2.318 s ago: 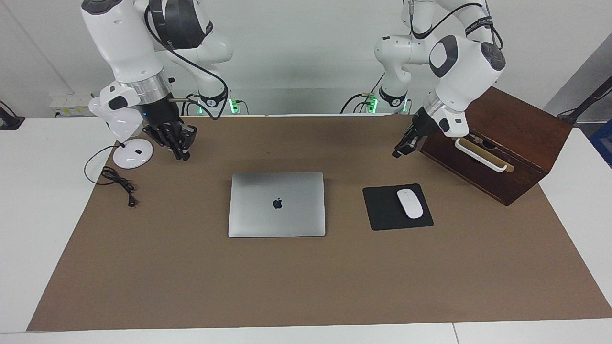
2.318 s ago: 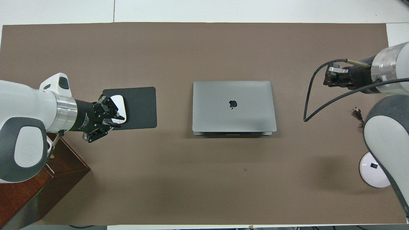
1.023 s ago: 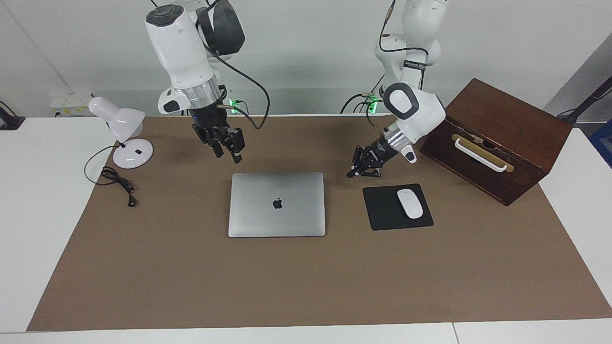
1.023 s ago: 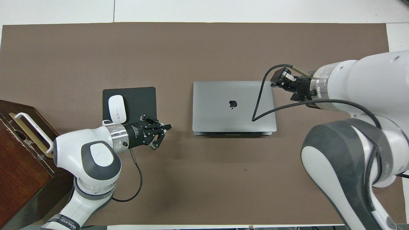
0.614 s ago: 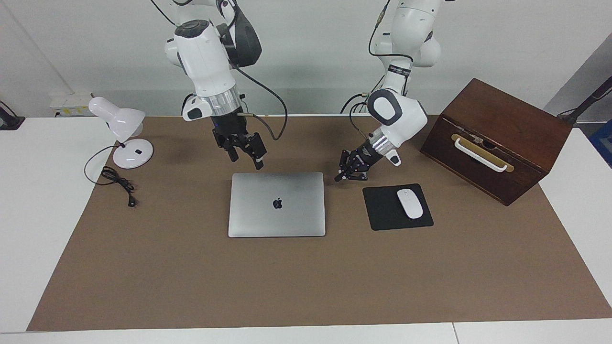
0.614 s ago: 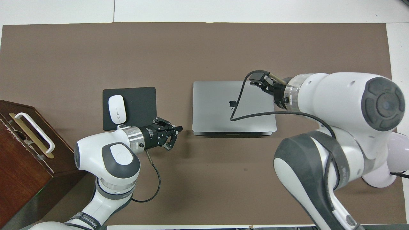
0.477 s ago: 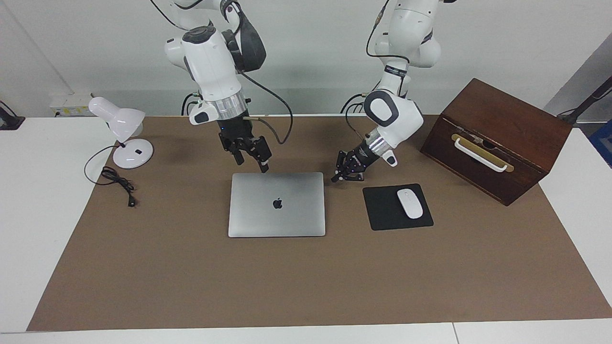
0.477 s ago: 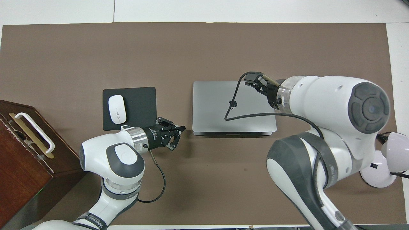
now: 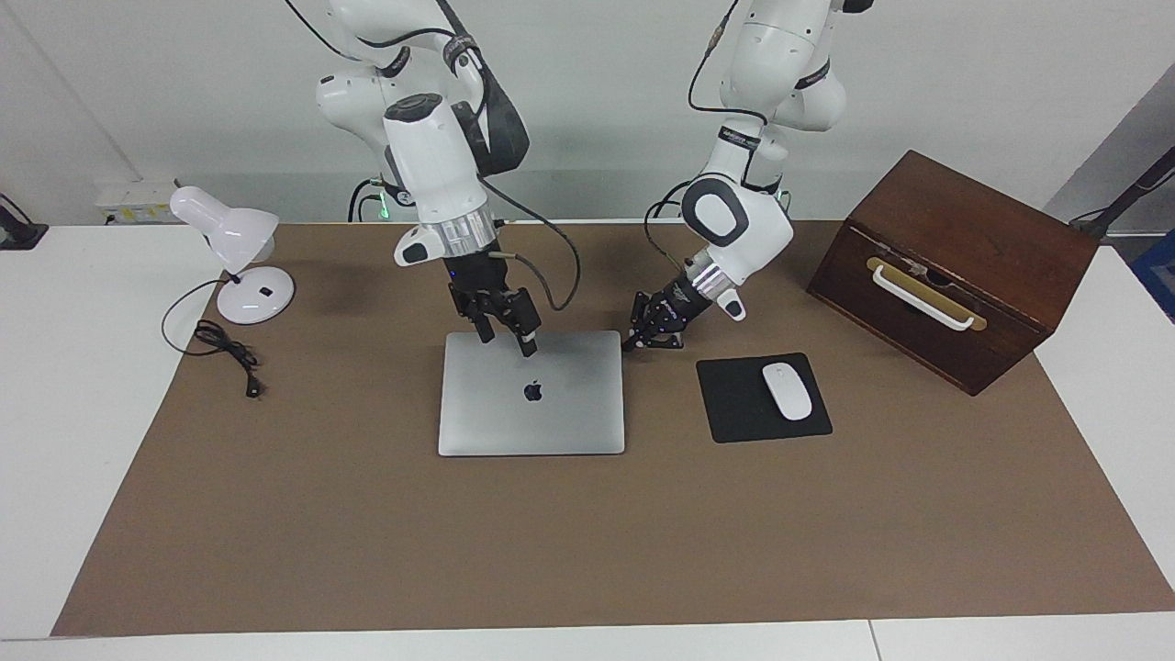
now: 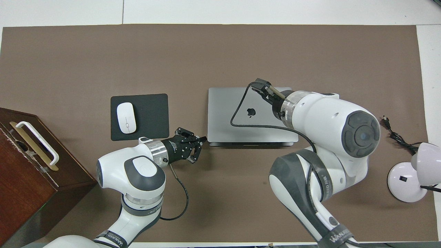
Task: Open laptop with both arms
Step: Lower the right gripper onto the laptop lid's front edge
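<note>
The silver-grey laptop (image 9: 531,413) (image 10: 227,117) lies closed on the brown mat, logo up. My right gripper (image 9: 508,341) (image 10: 259,86) hangs open over its lid, fingers pointing down, with nothing between them. My left gripper (image 9: 635,342) (image 10: 202,139) is shut and empty, low over the mat. It is right beside the laptop's corner that is nearest the robots at the left arm's end. I cannot tell whether its tips touch that corner.
A black mouse pad (image 9: 734,404) with a white mouse (image 9: 788,391) lies beside the laptop toward the left arm's end. A dark wooden box (image 9: 955,266) stands past it. A white desk lamp (image 9: 234,248) and its cable (image 9: 225,349) sit at the right arm's end.
Both arms have swung in from the table's ends to the laptop. The right gripper has opened and come over the lid. The left gripper, now shut, has dropped to the laptop's corner.
</note>
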Controlling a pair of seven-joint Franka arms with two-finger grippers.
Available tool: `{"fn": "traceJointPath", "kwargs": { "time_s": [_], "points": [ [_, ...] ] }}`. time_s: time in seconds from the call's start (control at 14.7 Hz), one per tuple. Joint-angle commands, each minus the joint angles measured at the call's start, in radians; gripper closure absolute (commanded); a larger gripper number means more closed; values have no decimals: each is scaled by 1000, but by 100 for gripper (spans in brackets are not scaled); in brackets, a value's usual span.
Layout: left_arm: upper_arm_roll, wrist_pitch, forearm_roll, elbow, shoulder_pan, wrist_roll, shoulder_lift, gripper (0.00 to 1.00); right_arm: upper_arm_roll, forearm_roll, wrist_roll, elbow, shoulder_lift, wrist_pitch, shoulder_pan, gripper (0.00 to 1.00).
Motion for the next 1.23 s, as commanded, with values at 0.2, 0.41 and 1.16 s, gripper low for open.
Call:
{"fn": "traceJointPath", "kwargs": {
  "time_s": [0.2, 0.41, 1.16],
  "points": [
    [10, 66, -54, 34, -62, 25, 41, 100, -5, 22, 320, -61, 3, 132, 54, 0],
    [8, 73, -54, 47, -70, 25, 58, 100, -3, 22, 454, -116, -18, 149, 57, 0],
    [8, 94, -83, 77, -91, 27, 78, 100, 6, 23, 566, -328, -105, 262, 91, 0]
  ]
}}
